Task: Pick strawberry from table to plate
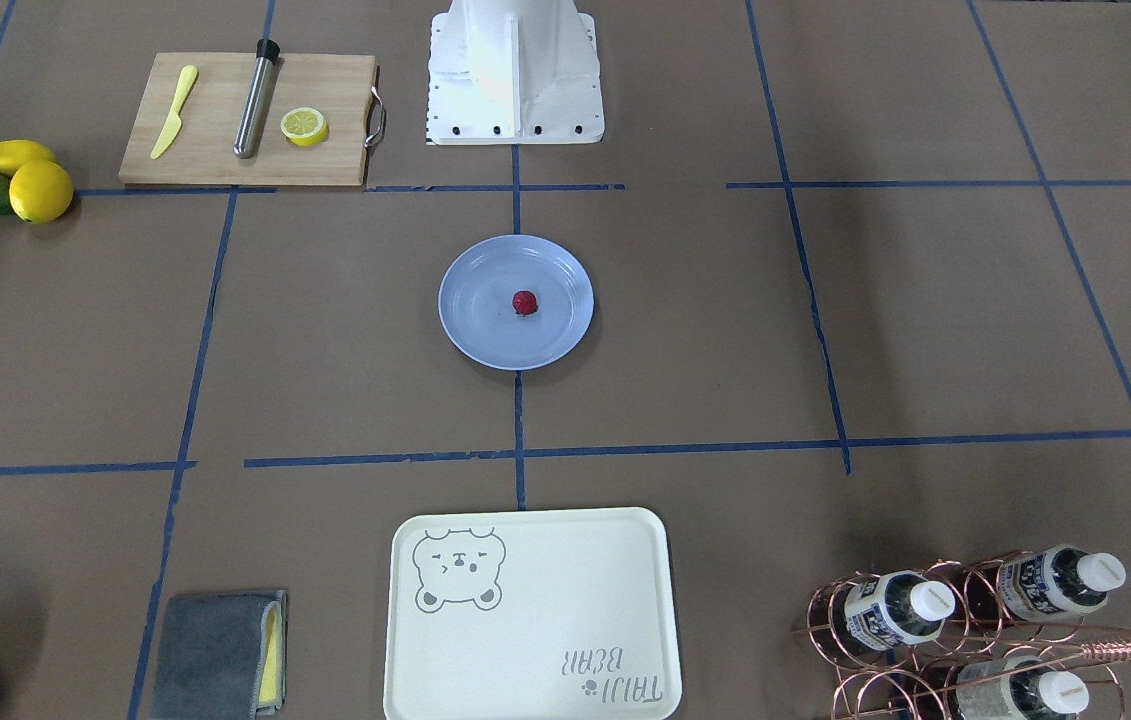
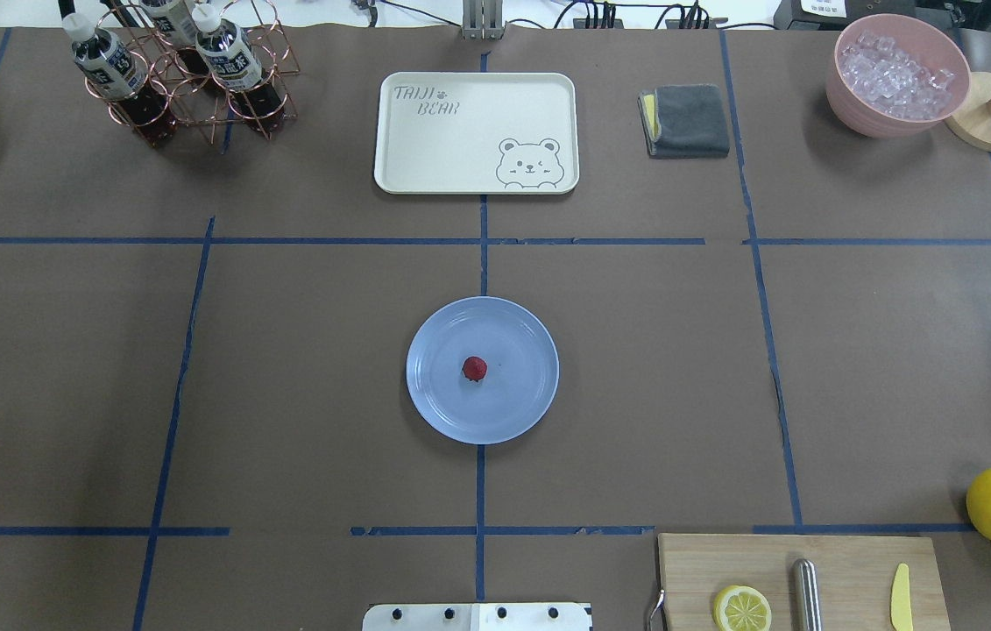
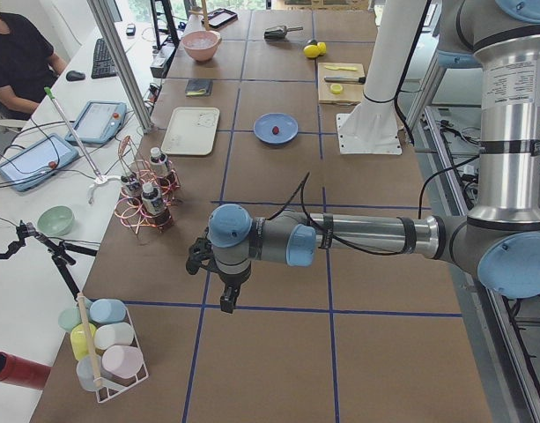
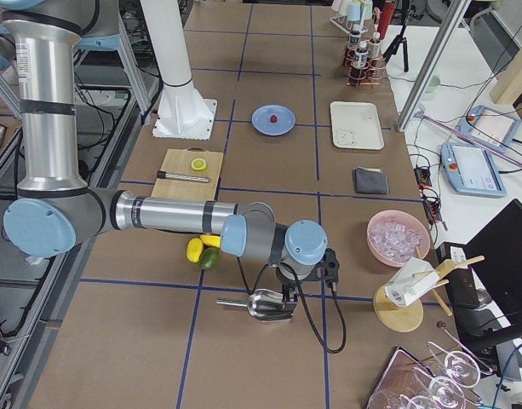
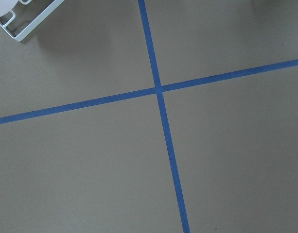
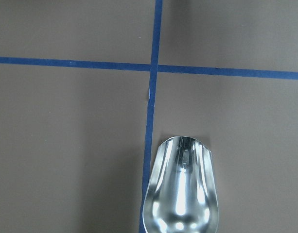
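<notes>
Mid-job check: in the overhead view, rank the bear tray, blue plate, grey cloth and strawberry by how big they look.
1. bear-print tray, largest, though it lies farther from the camera
2. light-blue plate
3. folded grey cloth
4. strawberry, by far the smallest, lying on the plate

You see a matt brown paper tabletop (image 2: pixel 285 394) crossed by smooth blue tape (image 2: pixel 329 240), a glossy light-blue plate (image 2: pixel 517 407), a pale wooden cutting board (image 1: pixel 340 150), a soft grey cloth (image 2: pixel 692 118) and a mirror-bright metal scoop (image 6: pixel 180 194).
</notes>
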